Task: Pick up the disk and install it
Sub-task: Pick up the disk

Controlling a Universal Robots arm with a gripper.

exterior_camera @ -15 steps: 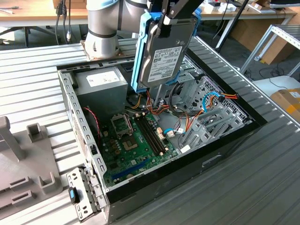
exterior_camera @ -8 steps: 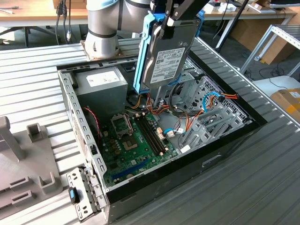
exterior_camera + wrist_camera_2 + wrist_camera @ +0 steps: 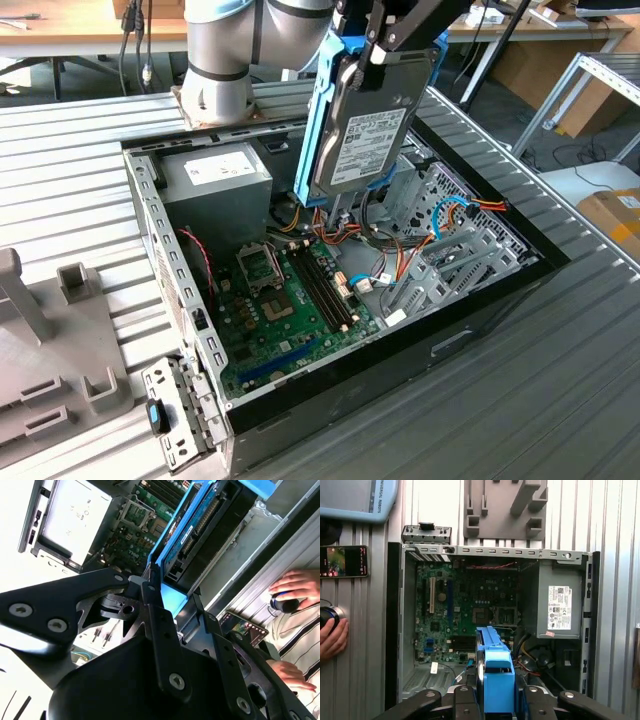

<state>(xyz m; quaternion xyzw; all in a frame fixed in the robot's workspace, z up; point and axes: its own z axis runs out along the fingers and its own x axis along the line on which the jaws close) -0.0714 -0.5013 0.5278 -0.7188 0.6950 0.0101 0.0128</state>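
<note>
My gripper point(image 3: 377, 52) is shut on the disk point(image 3: 368, 122), a grey-metal hard drive with a white label in a light-blue carrier rail. The drive hangs almost upright, slightly tilted, in the air over the back of the open computer case point(image 3: 480, 310). It is clear of the motherboard point(image 3: 290, 300) and above the silver drive cage point(image 3: 450, 250). In the second wrist view the black fingers point(image 3: 155, 592) clamp the blue rail of the disk point(image 3: 200, 525). In the first wrist view the blue carrier end of the disk point(image 3: 496, 672) sits in my gripper point(image 3: 496, 702) over the case interior.
A grey power supply box with a white label point(image 3: 215, 180) fills the case's back corner. Orange and blue cables point(image 3: 455, 215) run near the cage. A loose bracket with a blue tab point(image 3: 172, 415) and a grey fixture point(image 3: 60, 330) lie beside the case. A person's hand point(image 3: 332, 635) and a phone point(image 3: 342, 561) are nearby.
</note>
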